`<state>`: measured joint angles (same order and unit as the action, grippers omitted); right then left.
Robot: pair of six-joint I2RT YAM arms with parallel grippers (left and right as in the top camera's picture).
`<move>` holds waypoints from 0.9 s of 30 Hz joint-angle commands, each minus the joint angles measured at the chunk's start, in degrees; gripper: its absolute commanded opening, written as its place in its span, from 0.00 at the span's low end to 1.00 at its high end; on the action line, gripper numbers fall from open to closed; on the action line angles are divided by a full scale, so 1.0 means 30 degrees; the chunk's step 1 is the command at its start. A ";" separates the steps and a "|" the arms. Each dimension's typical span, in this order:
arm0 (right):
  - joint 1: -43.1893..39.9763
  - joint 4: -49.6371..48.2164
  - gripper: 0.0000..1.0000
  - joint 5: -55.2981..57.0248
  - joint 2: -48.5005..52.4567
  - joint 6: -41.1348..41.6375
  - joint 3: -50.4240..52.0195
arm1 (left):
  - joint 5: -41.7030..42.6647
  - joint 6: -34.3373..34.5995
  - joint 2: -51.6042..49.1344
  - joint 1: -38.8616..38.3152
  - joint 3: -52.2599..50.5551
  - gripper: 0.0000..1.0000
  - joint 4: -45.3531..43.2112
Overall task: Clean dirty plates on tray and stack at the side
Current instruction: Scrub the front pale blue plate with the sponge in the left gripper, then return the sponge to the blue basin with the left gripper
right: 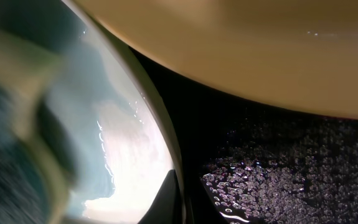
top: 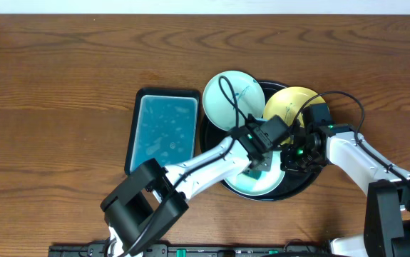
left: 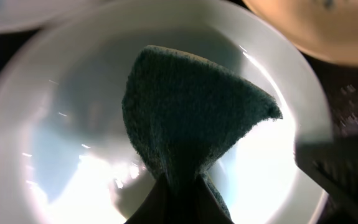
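On the round black tray (top: 306, 180) are three plates. A pale mint plate (top: 232, 100) sits at the back left and a yellow plate (top: 289, 106) at the back right. A second pale plate (top: 251, 187) lies at the front. My left gripper (left: 179, 186) is shut on a dark green cloth (left: 191, 112), which presses into this front plate (left: 60, 143). My right gripper (right: 188, 193) is shut on the plate's right rim (right: 160, 124), one finger inside the rim and one outside. The yellow plate (right: 259, 50) lies just beyond it.
A rectangular black-rimmed teal basin (top: 163, 128) stands directly left of the tray. The tray floor (right: 291, 162) is wet with droplets. Both arms cross over the tray's front half. Bare wooden table (top: 55, 86) surrounds everything.
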<state>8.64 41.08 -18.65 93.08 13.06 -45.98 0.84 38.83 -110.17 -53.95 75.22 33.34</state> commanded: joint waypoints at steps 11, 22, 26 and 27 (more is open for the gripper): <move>0.0277 0.0175 0.01 0.0423 0.0168 0.0051 0.0219 | -0.3650 0.0087 -0.0495 0.0954 -0.0146 0.08 0.1253; 0.0277 -0.0007 0.19 0.0423 0.0168 0.0058 0.0219 | -0.3446 -0.1800 0.2688 0.1821 -0.0080 0.08 0.2455; 0.0277 -0.0437 0.17 0.0415 0.0168 0.0058 0.0219 | -0.3446 -0.1792 0.4189 0.2040 -0.0087 0.07 0.2783; 0.0277 -0.0517 0.16 0.0415 0.0168 0.0058 0.0219 | -0.3446 -0.1792 0.4524 0.2215 -0.0087 0.08 0.3002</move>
<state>8.64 40.47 -18.31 93.08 13.17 -45.89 -7.70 34.44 -100.27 -48.40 74.61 41.17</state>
